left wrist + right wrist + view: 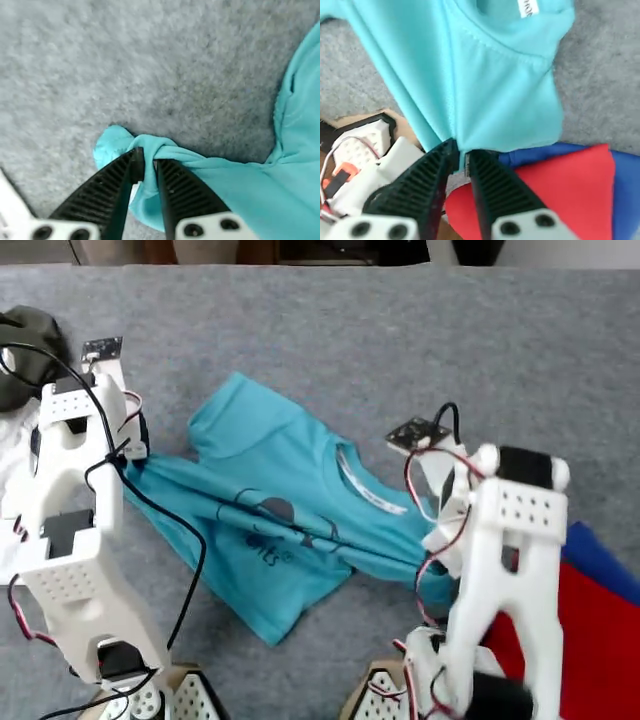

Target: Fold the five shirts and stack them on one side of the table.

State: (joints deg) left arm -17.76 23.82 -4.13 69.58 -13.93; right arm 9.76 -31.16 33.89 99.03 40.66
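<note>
A teal shirt (280, 520) with a dark print lies stretched across the middle of the grey table (400, 350), collar toward the right arm. My left gripper (145, 167) is shut on a bunched corner of the teal shirt (240, 185) at its left end; in the high view that gripper (132, 452) sits beside the left arm. My right gripper (461, 160) is shut on the edge of the teal shirt (485, 85), held just above a red shirt (545, 200) and a blue shirt (625, 195). In the high view the right gripper (435, 575) is partly hidden by the arm.
Red shirt (600, 640) and blue shirt (600, 550) lie at the table's right front edge. A dark garment (25, 350) and white cloth (12, 435) sit at the far left. Arm bases (160, 695) stand along the front edge.
</note>
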